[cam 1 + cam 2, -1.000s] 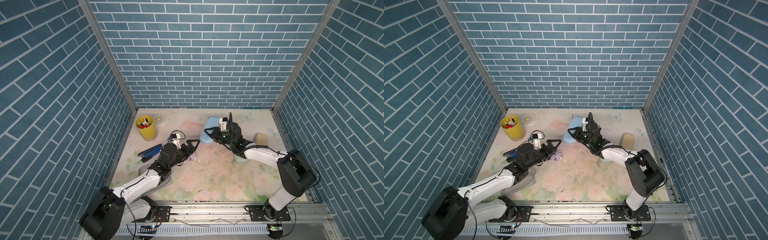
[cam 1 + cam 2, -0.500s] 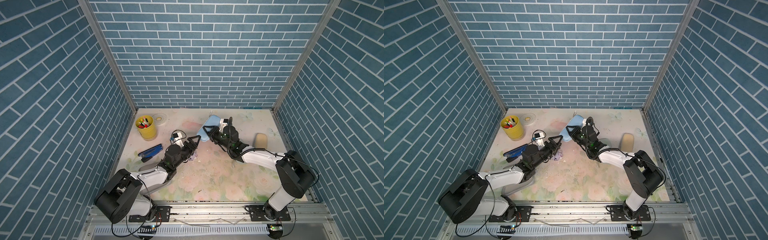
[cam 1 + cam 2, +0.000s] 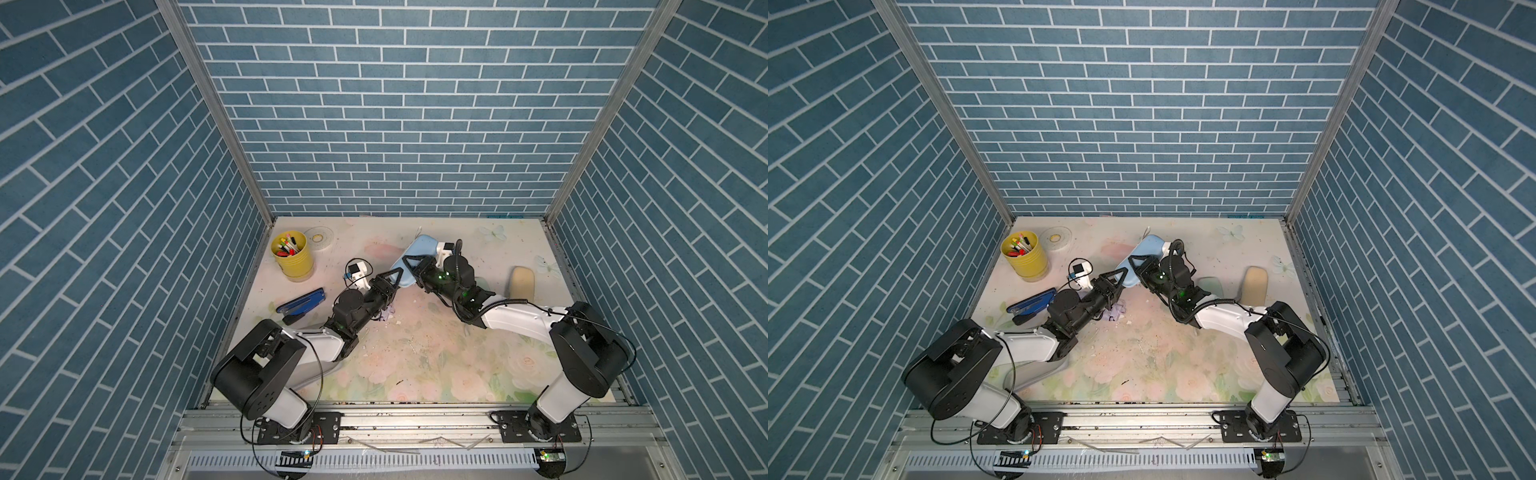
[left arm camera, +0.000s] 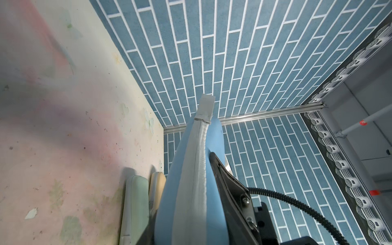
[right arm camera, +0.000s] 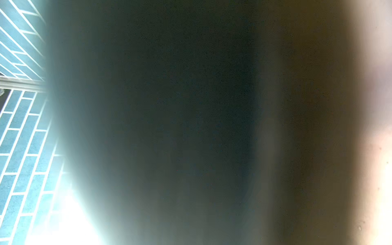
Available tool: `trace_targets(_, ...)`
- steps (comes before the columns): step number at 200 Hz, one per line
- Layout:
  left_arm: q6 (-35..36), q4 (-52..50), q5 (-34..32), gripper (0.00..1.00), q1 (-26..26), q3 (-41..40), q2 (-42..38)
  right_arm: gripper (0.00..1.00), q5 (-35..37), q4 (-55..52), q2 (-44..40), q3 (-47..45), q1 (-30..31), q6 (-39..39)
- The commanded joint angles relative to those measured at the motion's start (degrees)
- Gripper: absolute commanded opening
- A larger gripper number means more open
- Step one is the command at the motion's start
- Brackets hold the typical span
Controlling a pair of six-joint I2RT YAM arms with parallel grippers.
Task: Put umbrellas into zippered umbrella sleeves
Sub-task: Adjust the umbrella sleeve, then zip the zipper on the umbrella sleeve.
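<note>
A light blue zippered umbrella sleeve (image 3: 422, 249), zipped shut, hangs tilted above the table between both arms. My left gripper (image 3: 397, 277) is closed on its near end; in the left wrist view the blue sleeve (image 4: 191, 191) fills the space between the jaws. My right gripper (image 3: 415, 264) is at the sleeve's side, and one of its fingers (image 4: 229, 191) lies against it; the grip itself is hidden. A mint sleeve (image 3: 1210, 286) and a beige sleeve (image 3: 521, 282) lie on the right. No umbrella shows clearly; a crumpled lilac patch (image 3: 1117, 311) peeks from under my left wrist.
A yellow cup of pens (image 3: 292, 259) stands at the back left with a tape roll (image 3: 319, 238) behind it. A dark blue stapler (image 3: 301, 301) lies beside my left arm. Blue brick walls close three sides. The right wrist view is a dark blur.
My left arm has stretched forward to the blue sleeve and its jaws have closed in on it. My right arm has shifted the sleeve a little leftward.
</note>
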Motion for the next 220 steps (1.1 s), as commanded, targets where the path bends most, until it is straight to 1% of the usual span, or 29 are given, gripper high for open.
trace_targets(1,0.0,2.5,1.4,0.29,1.0,1.2,0.0,0.52,-6.2,5.7,-3.7,0.2,-1.1,2.2)
trace_targets(10,0.1,1.5,1.7,0.26,1.8,0.9,-0.8,0.57,-8.4,3.7,-5.5,-1.3,-3.3,-0.4)
trace_targets(21,0.3,0.5,1.9,0.25,2.7,0.6,-1.9,0.58,-9.4,-1.9,-9.1,-3.5,-5.5,-5.9)
trace_targets(31,0.5,-0.4,2.0,0.25,3.2,0.3,-2.5,0.58,-8.5,-9.3,-12.8,-4.9,-6.5,-15.0)
trace_targets(40,0.6,-1.2,2.0,0.25,3.4,0.2,-3.1,0.55,-5.3,-17.8,-16.3,-5.3,-6.2,-24.0)
trace_targets(52,0.7,-2.0,1.9,0.25,3.4,0.3,-3.6,0.5,-0.8,-25.7,-18.9,-4.9,-4.2,-36.7)
trace_targets(60,0.7,-2.5,1.8,0.25,3.4,0.4,-3.8,0.47,3.7,-30.6,-19.8,-4.1,-2.2,-43.5)
trace_targets(70,0.7,-2.8,1.5,0.25,3.3,0.5,-4.0,0.46,7.9,-33.9,-20.0,-3.6,0.5,-50.4)
trace_targets(79,0.7,-3.5,1.4,0.25,3.3,0.5,-4.3,0.46,10.9,-35.2,-19.8,-3.4,2.3,-53.2)
trace_targets(98,1.0,-5.5,0.9,0.25,3.2,0.8,-5.4,0.49,14.4,-34.7,-18.5,-2.2,6.2,-58.0)
trace_targets(116,1.1,-6.1,0.5,0.25,2.9,0.8,-5.9,0.53,15.7,-34.2,-16.0,0.5,9.1,-61.4)
trace_targets(140,0.9,-6.5,0.3,0.25,2.6,1.1,-5.9,0.53,16.2,-34.4,-12.0,3.3,10.9,-63.1)
trace_targets(164,0.7,-7.7,0.0,0.25,2.2,1.6,-6.4,0.47,16.6,-33.1,-9.1,4.3,11.1,-64.1)
trace_targets(199,0.6,-10.0,-0.1,0.25,1.9,2.0,-7.6,0.32,16.9,-31.0,-6.5,6.2,11.0,-66.2)
trace_targets(220,0.7,-10.8,-0.1,0.24,1.9,2.0,-8.2,0.28,16.9,-30.4,-5.6,6.6,11.0,-66.9)
